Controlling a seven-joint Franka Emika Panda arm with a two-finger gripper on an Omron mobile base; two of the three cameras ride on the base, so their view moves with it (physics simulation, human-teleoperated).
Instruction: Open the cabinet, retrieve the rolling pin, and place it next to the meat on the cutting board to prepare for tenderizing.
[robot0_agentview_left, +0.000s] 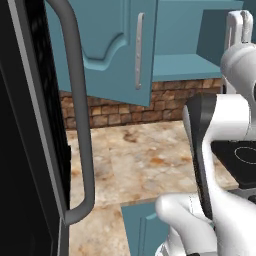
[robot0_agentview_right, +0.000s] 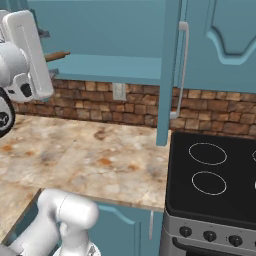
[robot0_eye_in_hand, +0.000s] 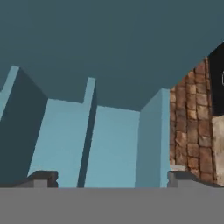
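Hand (robot0_eye_in_hand: 109, 179) of mine spread wide, holding nothing, facing the open cabinet (robot0_agentview_right: 125, 35). Rolling pin (robot0_agentview_right: 56, 56) on its shelf. Beige mottled table (robot0_agentview_right: 90, 155) below cabinet, brick wall (robot0_agentview_right: 100, 105) behind.

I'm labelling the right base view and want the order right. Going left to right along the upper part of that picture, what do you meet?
Robot hand → rolling pin → wall outlet → open cabinet door's edge → its silver handle → closed teal door.
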